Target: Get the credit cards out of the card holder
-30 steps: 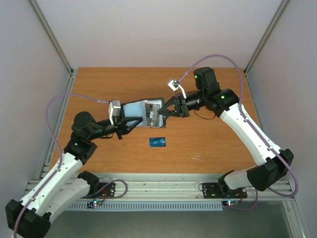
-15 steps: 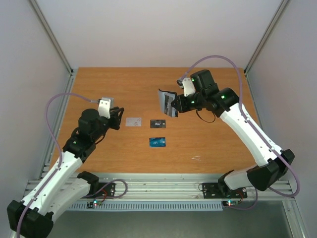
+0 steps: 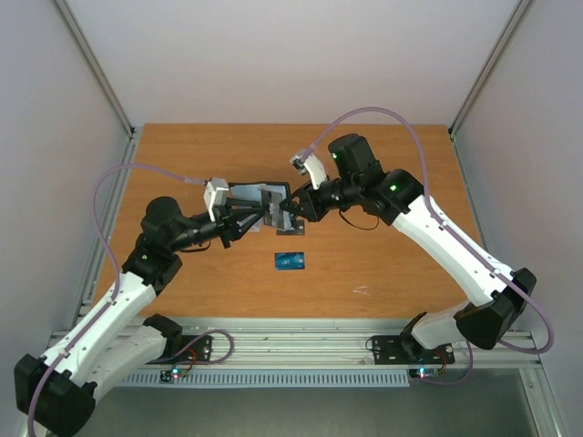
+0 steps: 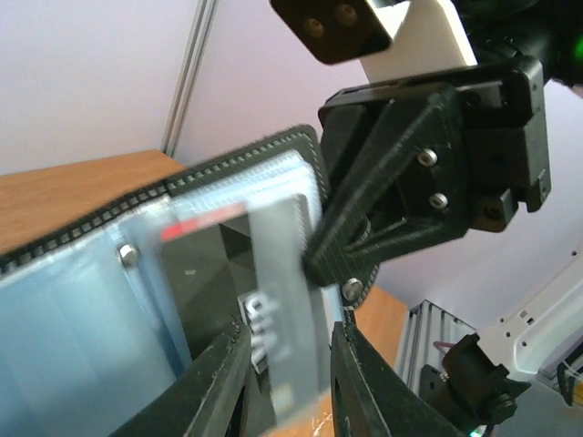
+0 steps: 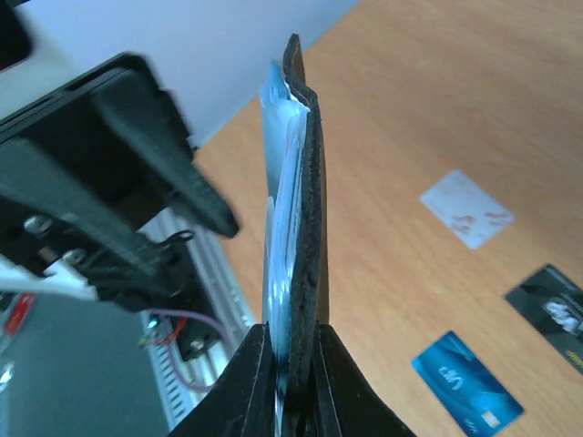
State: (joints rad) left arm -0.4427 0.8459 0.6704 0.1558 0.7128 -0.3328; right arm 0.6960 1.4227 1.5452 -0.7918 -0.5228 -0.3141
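Card holder point(image 3: 248, 194) held up over the middle of the table point(image 3: 392, 264), left gripper point(image 4: 290, 337) on its left, right gripper point(image 5: 291, 341) on its right. One card point(image 4: 287, 273) stands in its slot. Below lie a left card point(image 5: 466, 208), a middle card point(image 5: 556, 314) right of it, a near card point(image 3: 290, 260) in front

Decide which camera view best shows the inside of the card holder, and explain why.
The left wrist view: the card holder faces the camera up close, its light blue slots and one protruding card plain. The right wrist view shows it only edge-on, pinched in the right claw. The top view shows it small, from above.
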